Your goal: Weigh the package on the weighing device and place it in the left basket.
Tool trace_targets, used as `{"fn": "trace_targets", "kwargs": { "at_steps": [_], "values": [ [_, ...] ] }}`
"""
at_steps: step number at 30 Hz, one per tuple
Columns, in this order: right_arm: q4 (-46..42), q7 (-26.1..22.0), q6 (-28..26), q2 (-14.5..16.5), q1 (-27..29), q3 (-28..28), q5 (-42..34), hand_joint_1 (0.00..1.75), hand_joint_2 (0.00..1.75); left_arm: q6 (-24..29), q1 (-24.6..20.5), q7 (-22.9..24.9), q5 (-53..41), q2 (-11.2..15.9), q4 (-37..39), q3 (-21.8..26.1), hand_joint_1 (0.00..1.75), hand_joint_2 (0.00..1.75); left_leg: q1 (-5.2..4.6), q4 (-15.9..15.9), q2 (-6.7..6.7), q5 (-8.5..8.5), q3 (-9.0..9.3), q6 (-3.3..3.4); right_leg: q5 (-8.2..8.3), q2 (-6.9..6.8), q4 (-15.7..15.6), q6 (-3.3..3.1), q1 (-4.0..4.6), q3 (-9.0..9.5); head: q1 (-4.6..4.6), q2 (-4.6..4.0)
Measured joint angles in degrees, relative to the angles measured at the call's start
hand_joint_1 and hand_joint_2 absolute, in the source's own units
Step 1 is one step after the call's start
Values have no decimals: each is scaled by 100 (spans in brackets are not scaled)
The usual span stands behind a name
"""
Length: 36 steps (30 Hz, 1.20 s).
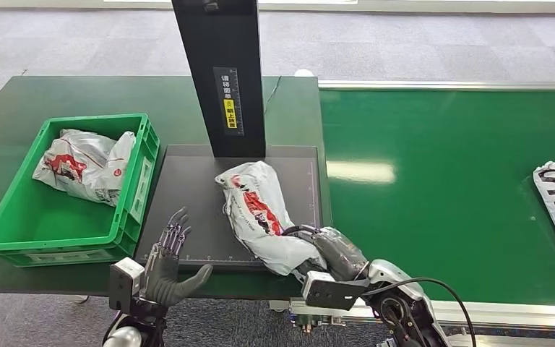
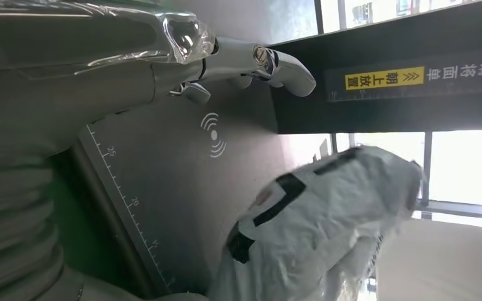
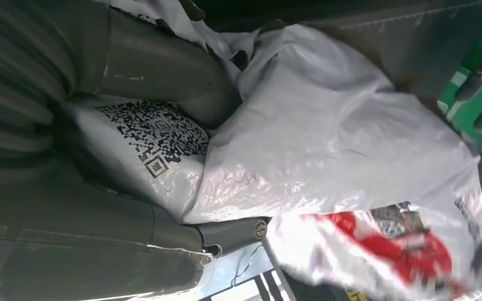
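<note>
— Hands and package?
— Right hand (image 1: pixel 327 249) at the near right corner of the black weighing platform (image 1: pixel 188 195), fingers wrapped around the near end of the white-and-red package (image 1: pixel 256 206) held above that platform. Left hand (image 1: pixel 168 264) raised at the platform's near left edge, fingers spread, gripping nothing.
— Any writing?
— Yellow label with Chinese characters on the black upright post (image 1: pixel 220 72). QR code on the package by the right thumb. Green basket (image 1: pixel 14 210) left of the platform, another package (image 1: pixel 87 165) inside.
</note>
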Motion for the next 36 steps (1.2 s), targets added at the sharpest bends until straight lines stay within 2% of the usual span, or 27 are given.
{"fn": "trace_targets", "kwargs": {
  "at_steps": [7,22,25,29,32,36],
  "values": [
    [109,30,-94,-191,-62,402,-4,175,175,19,-16,-2,0,39,66,-9,0,175,-9,1,2,-1,1,2,1,2,-1,2,-9,-1,-2,0],
    [189,64,-194,-282,-125,547,42,175,175,19,-17,-2,0,49,101,-13,0,175,-8,1,1,-1,2,2,2,3,-1,2,-8,-1,-1,1],
    [191,246,-697,-280,-135,576,368,175,175,21,-15,-3,0,49,101,-13,0,175,-8,1,1,-1,1,2,2,3,-1,2,-8,-1,-2,1],
    [181,731,-2008,-236,-189,643,1535,175,175,36,-15,-4,1,38,101,-13,0,175,-8,1,2,-1,2,2,2,3,-1,2,-8,-1,-1,0],
    [157,987,-2745,-185,-219,761,2354,175,175,37,-39,-4,2,18,103,-17,0,175,-7,1,2,-1,3,2,2,3,-1,2,-7,-2,-2,0],
    [167,1008,-3529,-88,-233,959,3045,175,175,-1,-151,-4,22,1,155,-57,0,175,-6,1,1,-1,1,2,1,3,-1,1,-6,-2,-1,0]
  ]
}}
